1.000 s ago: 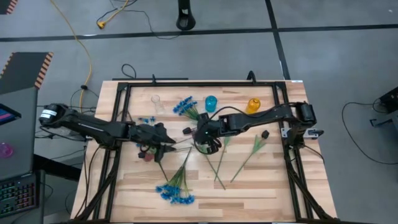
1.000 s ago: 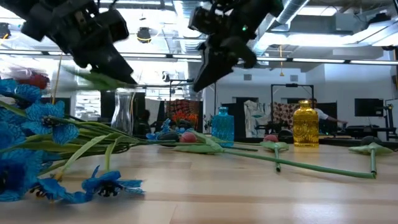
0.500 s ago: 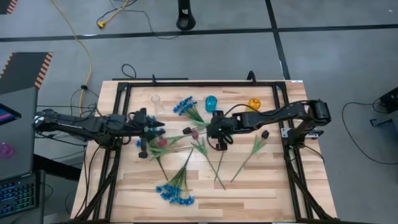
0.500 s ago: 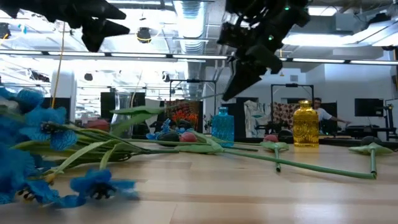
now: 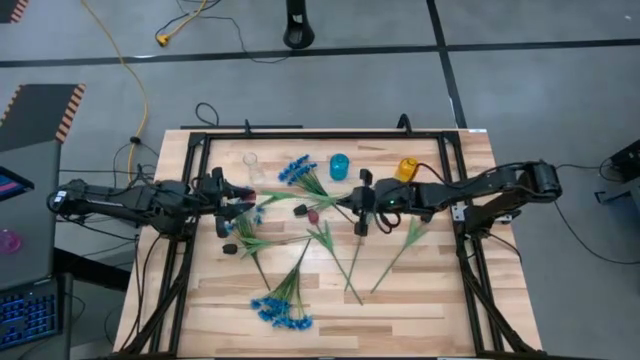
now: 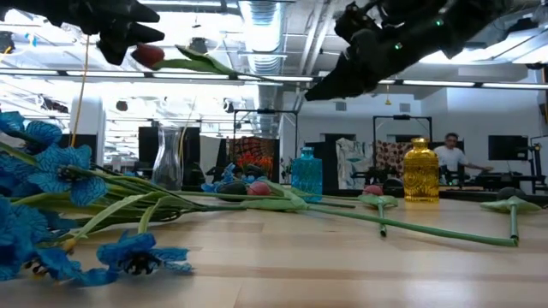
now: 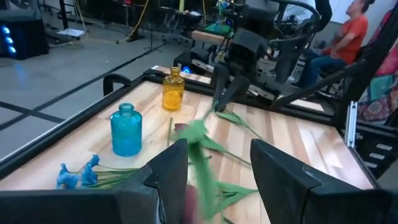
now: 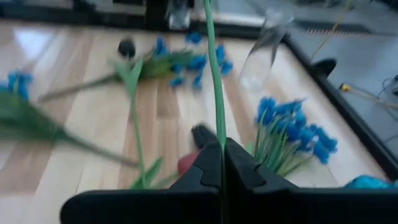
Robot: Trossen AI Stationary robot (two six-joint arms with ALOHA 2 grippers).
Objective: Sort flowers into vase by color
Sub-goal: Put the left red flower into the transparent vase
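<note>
The left gripper [image 5: 240,205] was part open around a red tulip's [image 6: 151,55] bud end aloft; the right gripper [image 5: 352,202], closed, pinched its stem [image 8: 214,93] above the table [image 5: 420,290].

Overhead, table-level, two wrist views

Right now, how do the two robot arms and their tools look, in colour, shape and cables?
Both arms are dark, nearly black, built of slim jointed segments. The left arm carries a white cylindrical part far from its gripper, with black cables running along it. The right arm thickens at its rounded joints. The left tool has two broad, flat dark fingers; the right tool has two dark fingers tapering to narrow tips.
</note>
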